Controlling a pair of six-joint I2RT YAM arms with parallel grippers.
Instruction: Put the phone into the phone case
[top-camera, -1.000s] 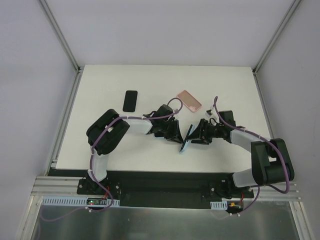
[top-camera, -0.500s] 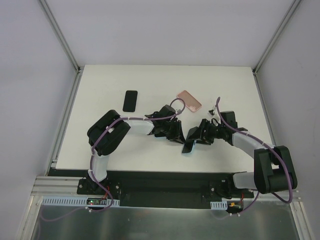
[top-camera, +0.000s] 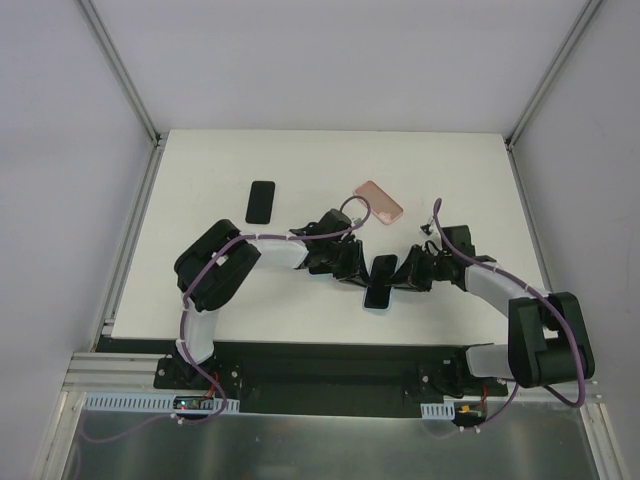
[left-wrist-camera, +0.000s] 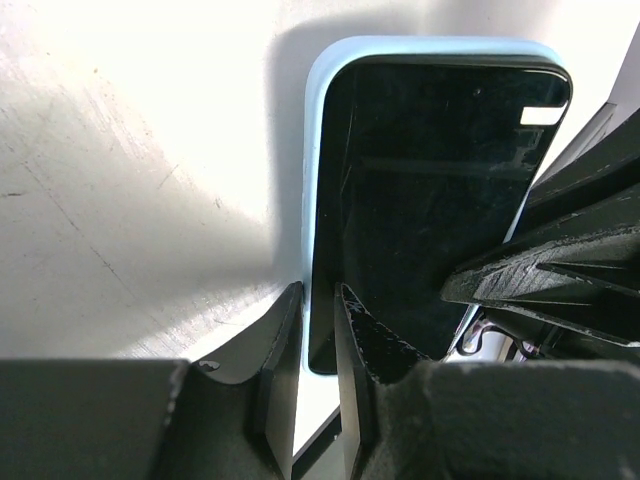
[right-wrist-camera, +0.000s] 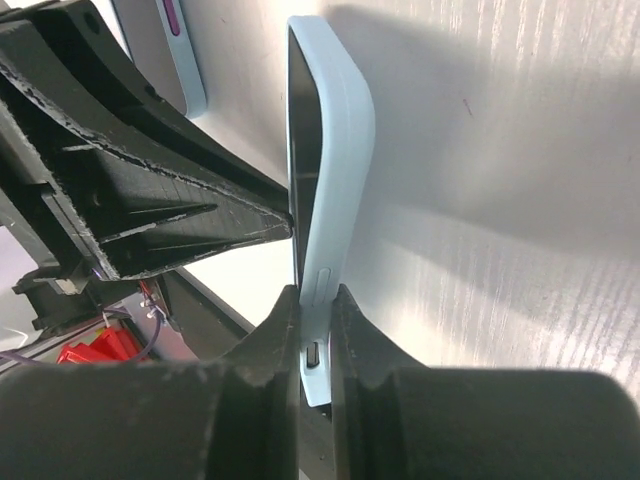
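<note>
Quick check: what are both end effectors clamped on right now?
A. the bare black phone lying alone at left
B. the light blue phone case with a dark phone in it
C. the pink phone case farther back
B: each wrist view shows it, the left end effector and the right end effector both pinching an edge of the light blue phone case, the dark glossy phone inside its rim.

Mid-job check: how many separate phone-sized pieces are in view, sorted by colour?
Black phone: 1
Pink case: 1
Blue case, phone in it: 2
Total: 4
</note>
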